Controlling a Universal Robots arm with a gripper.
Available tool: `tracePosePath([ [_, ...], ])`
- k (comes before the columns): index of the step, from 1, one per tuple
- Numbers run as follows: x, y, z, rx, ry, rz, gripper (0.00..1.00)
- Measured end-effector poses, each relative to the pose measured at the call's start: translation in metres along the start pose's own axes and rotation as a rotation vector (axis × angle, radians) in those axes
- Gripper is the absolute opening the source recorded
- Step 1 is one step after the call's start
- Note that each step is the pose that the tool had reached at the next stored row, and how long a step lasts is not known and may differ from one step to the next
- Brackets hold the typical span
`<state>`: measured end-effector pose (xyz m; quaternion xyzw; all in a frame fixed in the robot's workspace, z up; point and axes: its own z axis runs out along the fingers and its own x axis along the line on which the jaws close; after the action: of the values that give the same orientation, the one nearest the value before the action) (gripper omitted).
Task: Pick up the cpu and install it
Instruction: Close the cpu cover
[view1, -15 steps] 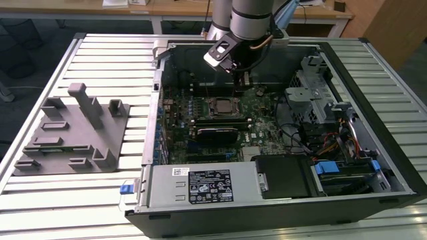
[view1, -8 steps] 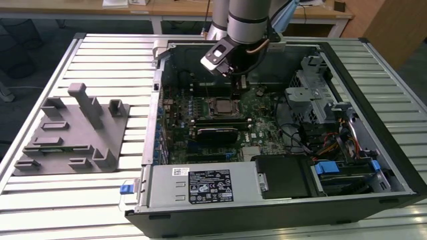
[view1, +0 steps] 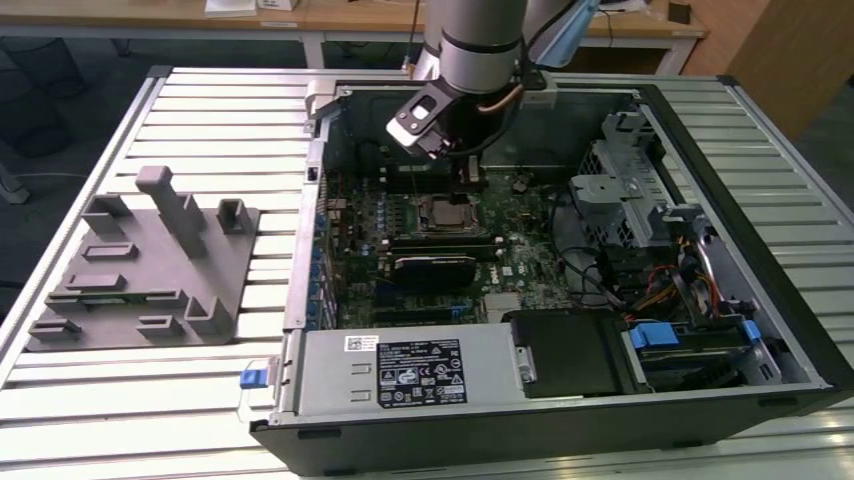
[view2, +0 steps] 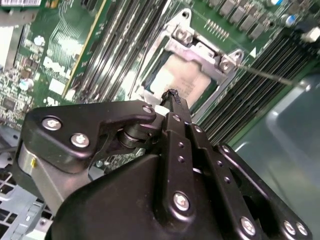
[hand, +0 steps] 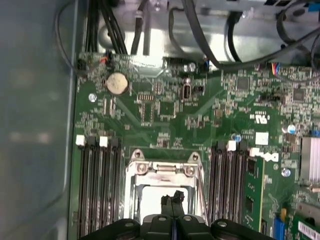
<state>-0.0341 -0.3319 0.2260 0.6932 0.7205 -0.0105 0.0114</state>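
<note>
Claw (view2: 172, 95): black jointed metal, its 2 slim tips pressed shut against each other
Chip (view2: 184, 75): flat pale square with a dull silvery face, lying in the socket just under the claw tips
Socket frame (hand: 162, 170): shiny steel, square, around the chip
Board (hand: 200, 125): green, crowded with tiny parts
Stand (view1: 147, 270): matt grey, blocky, on the ribbed metal table (view1: 200, 120)

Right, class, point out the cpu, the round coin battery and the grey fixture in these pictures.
cpu (view2: 182, 77), second wrist view, on its pale top face.
coin battery (hand: 117, 83), first wrist view, centre of its round face.
grey fixture (view1: 147, 275), exterior view, middle of its base.
</note>
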Motion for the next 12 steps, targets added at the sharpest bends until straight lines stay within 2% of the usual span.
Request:
tracePosePath([
  [3,-0.0004,-0.0047,0.0010,0.0000,0.0000,0.001,0.11],
  [9,-0.0004,-0.0051,0.0010,0.0001,-0.0007,0.000,0.11],
  [12,-0.0004,-0.0051,0.0010,-0.0007,-0.0016,-0.026,0.11],
])
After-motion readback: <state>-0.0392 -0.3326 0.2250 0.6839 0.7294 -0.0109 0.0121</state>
